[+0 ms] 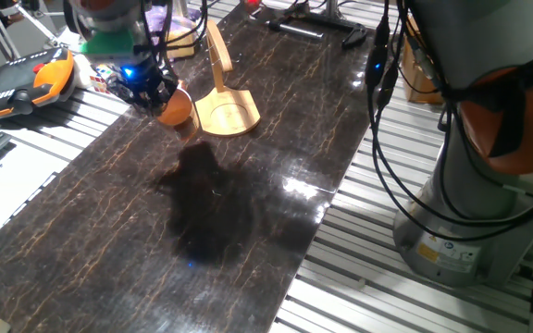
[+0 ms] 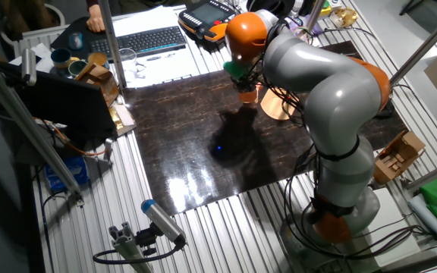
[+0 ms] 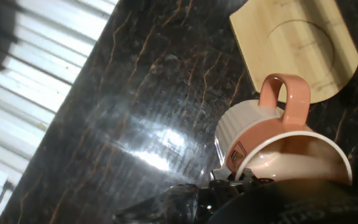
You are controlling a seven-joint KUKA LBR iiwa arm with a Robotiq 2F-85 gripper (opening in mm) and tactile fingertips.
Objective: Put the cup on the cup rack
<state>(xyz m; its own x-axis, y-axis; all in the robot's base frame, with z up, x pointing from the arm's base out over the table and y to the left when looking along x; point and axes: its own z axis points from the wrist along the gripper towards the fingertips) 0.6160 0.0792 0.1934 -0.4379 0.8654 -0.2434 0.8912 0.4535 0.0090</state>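
Hand view, nearest: the tool (image 3: 241, 180) is closed on the rim of the cup (image 3: 278, 140), a handled salmon and white mug held tilted above the dark surface (image 3: 135, 93). Just beyond, the cup rack (image 1: 225, 102) stands on the surface, base recess unoccupied.

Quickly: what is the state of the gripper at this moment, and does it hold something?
Gripper: shut on the cup, gripped at its rim and held above the table beside the cup rack.
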